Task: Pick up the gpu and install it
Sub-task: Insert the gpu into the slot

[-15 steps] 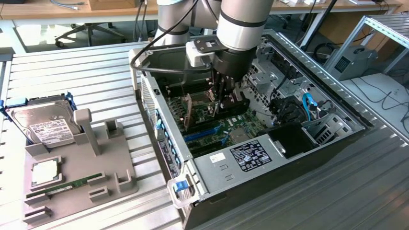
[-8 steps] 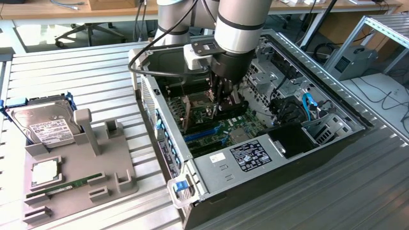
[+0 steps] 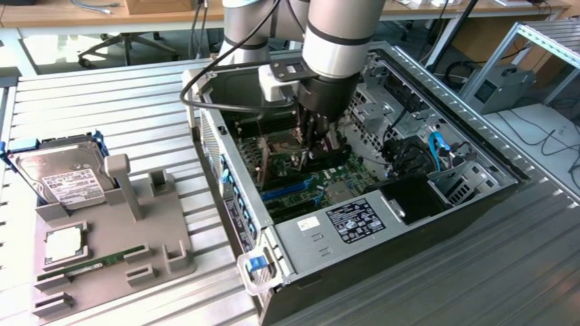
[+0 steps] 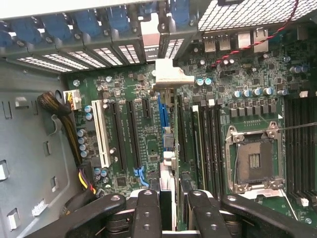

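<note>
My gripper point(image 3: 317, 146) reaches down into the open computer case point(image 3: 299, 234), over the motherboard. In the wrist view the gripper point(image 4: 173, 210) is shut on the gpu point(image 4: 167, 191), a thin dark card seen edge-on between the two black fingers point(image 4: 147, 213). The card's silver bracket point(image 4: 171, 77) lies at the far end, close to the case's rear slot openings. The card runs along a blue expansion slot point(image 4: 162, 116) on the motherboard point(image 4: 143, 144); I cannot tell whether it touches the slot.
On the exterior view's left, a grey fixture point(image 3: 136, 234) holds a silver hard drive point(image 3: 65, 180), a square chip point(image 3: 64, 244) and a green memory stick point(image 3: 91, 266). Inside the case are a white slot point(image 4: 103, 134), a cable bundle point(image 4: 64, 124) and a processor socket point(image 4: 255, 161).
</note>
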You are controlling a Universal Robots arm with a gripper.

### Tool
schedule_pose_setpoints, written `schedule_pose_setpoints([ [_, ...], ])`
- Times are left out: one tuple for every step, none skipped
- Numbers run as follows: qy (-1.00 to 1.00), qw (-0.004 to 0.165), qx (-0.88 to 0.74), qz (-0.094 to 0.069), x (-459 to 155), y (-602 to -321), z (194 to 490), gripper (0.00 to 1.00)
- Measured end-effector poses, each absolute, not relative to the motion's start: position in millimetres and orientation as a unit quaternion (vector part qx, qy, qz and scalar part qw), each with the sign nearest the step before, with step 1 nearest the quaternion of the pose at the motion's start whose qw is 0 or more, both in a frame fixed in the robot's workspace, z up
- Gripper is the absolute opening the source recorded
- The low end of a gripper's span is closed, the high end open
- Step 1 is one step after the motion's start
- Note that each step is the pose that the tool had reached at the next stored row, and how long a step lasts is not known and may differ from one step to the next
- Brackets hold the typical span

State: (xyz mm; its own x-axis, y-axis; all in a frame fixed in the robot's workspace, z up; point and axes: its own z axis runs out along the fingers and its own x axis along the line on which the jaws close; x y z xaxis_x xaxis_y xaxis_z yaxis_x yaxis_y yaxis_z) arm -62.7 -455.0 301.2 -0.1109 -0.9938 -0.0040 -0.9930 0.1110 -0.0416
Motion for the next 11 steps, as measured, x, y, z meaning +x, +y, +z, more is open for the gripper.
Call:
schedule_pose_setpoints([
  [0.745, 0.015, -0.667, -0.014, -63.5, -455.1, 301.0, 0.27],
  [0.745, 0.015, -0.667, -0.014, -64.1, -455.3, 300.9, 0.27],
  [0.745, 0.015, -0.667, -0.014, -65.0, -455.4, 300.5, 0.27],
  [0.745, 0.015, -0.667, -0.014, -65.7, -455.5, 300.1, 0.27],
  [0.745, 0.015, -0.667, -0.014, -66.3, -455.6, 299.9, 0.27],
  [0.744, 0.015, -0.667, -0.014, -67.0, -455.7, 299.6, 0.27],
  [0.744, 0.015, -0.667, -0.014, -67.5, -455.8, 299.4, 0.27],
  [0.744, 0.015, -0.668, -0.014, -68.2, -455.9, 299.1, 0.27],
  [0.744, 0.015, -0.668, -0.014, -68.6, -455.9, 298.8, 0.27],
  [0.744, 0.015, -0.668, -0.014, -69.1, -456.0, 298.5, 0.27],
  [0.744, 0.015, -0.668, -0.014, -69.5, -456.0, 298.3, 0.27],
])
